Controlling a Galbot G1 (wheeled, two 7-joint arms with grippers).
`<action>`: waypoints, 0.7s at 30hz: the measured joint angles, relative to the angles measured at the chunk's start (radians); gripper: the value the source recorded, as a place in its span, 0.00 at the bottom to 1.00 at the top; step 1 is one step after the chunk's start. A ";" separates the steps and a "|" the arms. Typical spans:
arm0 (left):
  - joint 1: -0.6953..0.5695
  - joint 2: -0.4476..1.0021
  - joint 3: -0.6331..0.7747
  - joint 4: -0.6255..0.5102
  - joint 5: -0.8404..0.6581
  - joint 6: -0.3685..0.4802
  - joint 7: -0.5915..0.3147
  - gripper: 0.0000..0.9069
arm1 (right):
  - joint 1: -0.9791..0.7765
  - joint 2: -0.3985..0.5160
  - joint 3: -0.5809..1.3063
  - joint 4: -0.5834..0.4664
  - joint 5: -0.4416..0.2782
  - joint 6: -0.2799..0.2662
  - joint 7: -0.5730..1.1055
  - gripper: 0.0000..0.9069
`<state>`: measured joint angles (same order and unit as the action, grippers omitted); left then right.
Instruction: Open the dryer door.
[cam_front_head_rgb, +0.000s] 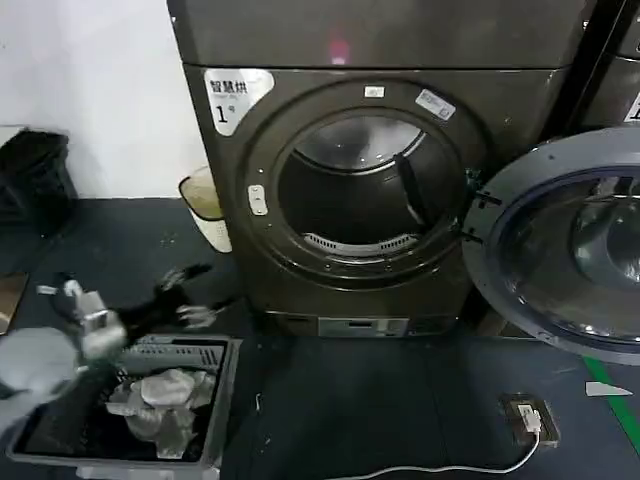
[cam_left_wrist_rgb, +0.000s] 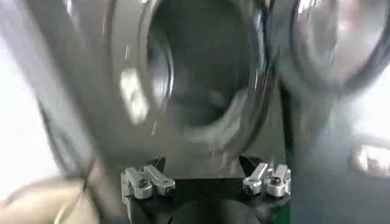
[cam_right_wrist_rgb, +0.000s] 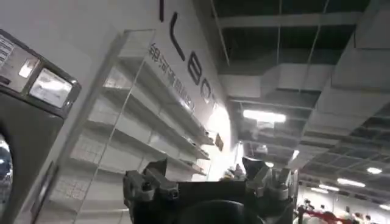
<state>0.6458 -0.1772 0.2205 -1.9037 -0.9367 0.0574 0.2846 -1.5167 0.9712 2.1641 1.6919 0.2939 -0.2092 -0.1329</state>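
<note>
Dark floor (cam_front_head_rgb: 350, 400) ran under the dark grey dryer (cam_front_head_rgb: 350, 180) labelled "1", with a white wall (cam_front_head_rgb: 90, 90) at 10 o'clock. One dryer door (cam_front_head_rgb: 575, 250) stood swung wide open at 3 o'clock of the drum opening (cam_front_head_rgb: 365, 195), grey inner rim facing the room; nothing blocked the opening. A second machine (cam_front_head_rgb: 615, 70) showed at the 2 o'clock corner.

Left pincer (cam_front_head_rgb: 190, 295) hung at 8 o'clock of the opening, well apart from the door, fingers spread and pinching nothing; in the left wrist view its two fingertips (cam_left_wrist_rgb: 152, 176) stood apart, facing the drum. Below it sat one grey basket (cam_front_head_rgb: 225, 400) holding pale crumpled laundry (cam_front_head_rgb: 160, 400).

One cream bin (cam_front_head_rgb: 205, 205) stood at 9 o'clock, just beside the dryer. One small device (cam_front_head_rgb: 528, 415) with a white cable (cam_front_head_rgb: 440, 468) lay on the floor at 5 o'clock.

Right pincer (cam_right_wrist_rgb: 207, 176) pointed up toward ceiling lights (cam_right_wrist_rgb: 263, 115) and wall shelves (cam_right_wrist_rgb: 140, 115), fingers apart, pinching nothing.
</note>
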 joint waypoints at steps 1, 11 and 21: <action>0.006 0.022 -0.003 0.004 0.007 0.034 0.013 1.00 | 0.002 -0.003 -0.003 -0.005 -0.001 0.006 -0.001 1.00; 0.038 0.174 0.057 0.077 0.243 0.181 0.183 1.00 | 0.035 -0.023 -0.045 -0.044 -0.023 0.019 -0.003 1.00; 0.043 0.218 0.095 0.119 0.406 0.203 0.307 1.00 | 0.031 -0.020 -0.052 -0.048 -0.021 0.021 -0.003 1.00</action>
<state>0.6887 0.0411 0.3154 -1.7846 -0.5303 0.2602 0.5918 -1.4859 0.9515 2.1124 1.6439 0.2730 -0.1885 -0.1364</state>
